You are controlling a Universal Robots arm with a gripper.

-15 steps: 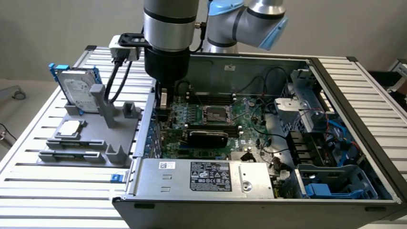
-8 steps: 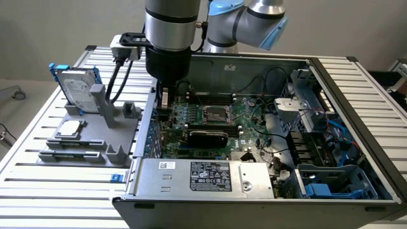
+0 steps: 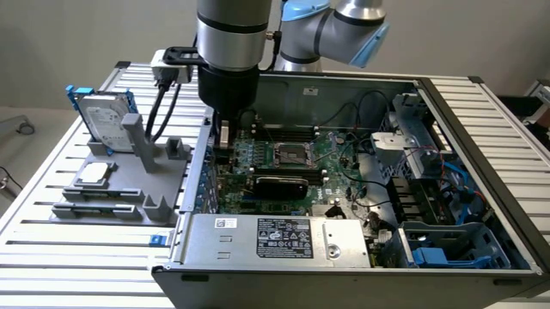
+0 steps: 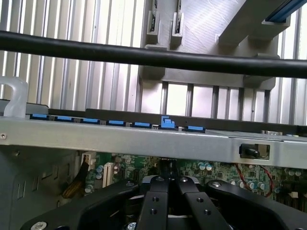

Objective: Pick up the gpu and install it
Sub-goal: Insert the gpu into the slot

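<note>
1. My gripper (image 4: 168,184) is clenched shut with nothing between the fingers, which meet together above the green board (image 3: 297,158).
2. The gpu (image 3: 279,185) is already inside the computer case (image 3: 344,273). It lies across the green board, black cover up, just in front of the processor socket (image 3: 290,154), and I am not touching it.
3. Risk: I cannot tell if the card sits fully in its slot. If it is only half in, it may tilt or lose contact.
4. Risk: my fingers are low, near the back wall of the case. A careless side move can hit the wall or the cables (image 3: 163,106) beside it.
5. My arm (image 3: 230,58) comes down straight from above, wrist vertical, at the back corner of the case, on the exterior view's left, next to the grey holder (image 3: 112,187) with the hard drive (image 3: 105,122).
</note>
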